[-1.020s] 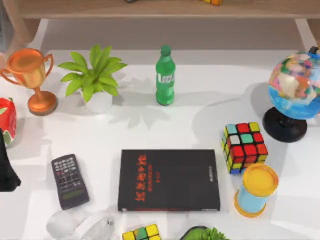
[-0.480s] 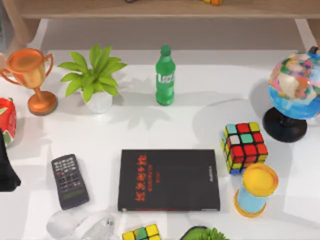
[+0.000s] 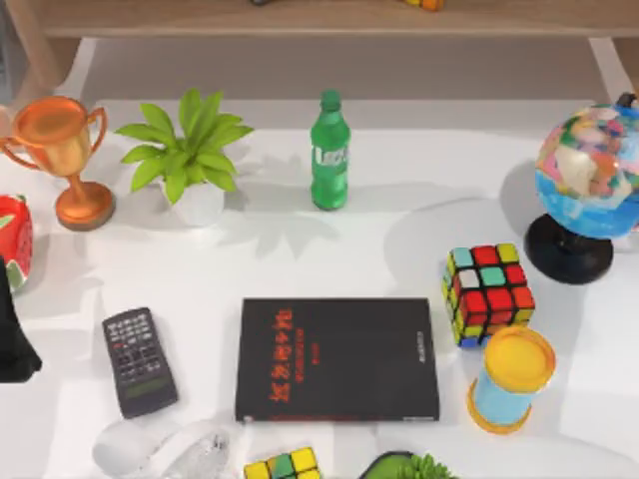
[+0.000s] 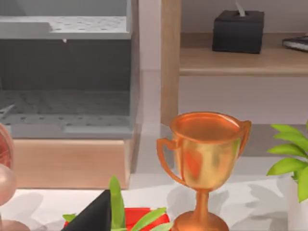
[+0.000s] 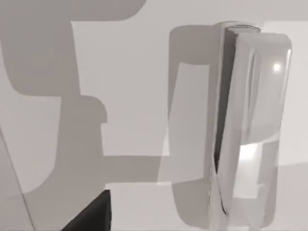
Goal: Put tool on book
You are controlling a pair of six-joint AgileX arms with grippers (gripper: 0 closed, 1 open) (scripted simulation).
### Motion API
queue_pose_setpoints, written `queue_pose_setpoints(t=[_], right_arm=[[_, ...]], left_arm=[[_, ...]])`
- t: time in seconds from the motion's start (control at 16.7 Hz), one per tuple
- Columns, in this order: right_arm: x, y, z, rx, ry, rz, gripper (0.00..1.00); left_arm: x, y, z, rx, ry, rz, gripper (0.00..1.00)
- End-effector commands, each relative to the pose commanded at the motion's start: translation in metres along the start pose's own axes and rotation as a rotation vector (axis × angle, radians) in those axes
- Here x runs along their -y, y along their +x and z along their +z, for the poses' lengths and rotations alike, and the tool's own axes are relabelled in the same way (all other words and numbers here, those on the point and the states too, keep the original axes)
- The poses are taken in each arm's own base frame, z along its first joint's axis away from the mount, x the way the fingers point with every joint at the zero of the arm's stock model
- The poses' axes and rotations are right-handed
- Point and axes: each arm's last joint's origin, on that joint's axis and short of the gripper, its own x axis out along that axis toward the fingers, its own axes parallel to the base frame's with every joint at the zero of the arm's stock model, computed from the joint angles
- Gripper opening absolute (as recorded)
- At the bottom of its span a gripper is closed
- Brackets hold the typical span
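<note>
The book (image 3: 337, 359) is a large flat black rectangle with red characters, lying closed at the front middle of the table with nothing on its cover. Left of it lies a small dark grey keypad device (image 3: 140, 361). In front of that sits a translucent glassy object (image 3: 165, 449). I cannot tell which thing is the tool. My left arm (image 3: 12, 339) is a dark shape at the table's left edge, apart from the book. The right wrist view has a pale silvery elongated object (image 5: 248, 130) on a white surface, with a dark corner of my right gripper (image 5: 91, 214) near it.
Along the back stand a copper trophy (image 3: 62, 150), a potted plant (image 3: 185, 150) and a green bottle (image 3: 329, 152). At the right are a globe (image 3: 589, 180), a colour cube (image 3: 487, 293) and a yellow-topped blue cylinder (image 3: 511, 379). A small cube (image 3: 284, 465) lies in front of the book.
</note>
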Motion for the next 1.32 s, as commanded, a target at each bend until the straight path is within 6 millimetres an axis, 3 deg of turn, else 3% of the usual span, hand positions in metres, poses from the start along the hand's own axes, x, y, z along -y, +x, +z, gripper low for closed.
queue_pose_setpoints(t=[0.3,0.9,1.14,1.32], right_arm=[[0.002,0.009,-0.003,-0.004,0.0,0.001,1.0],[0.0,0.047,0.003,-0.001,0.0,0.0,1.0],[0.0,0.048,0.003,-0.001,0.0,0.0,1.0],[0.0,0.048,0.003,-0.001,0.0,0.0,0.77]], left_arm=[[0.0,0.0,0.0,0.0,0.0,0.0,1.0],[0.0,0.0,0.0,0.0,0.0,0.0,1.0],[0.0,0.0,0.0,0.0,0.0,0.0,1.0],[0.0,0.0,0.0,0.0,0.0,0.0,1.0]])
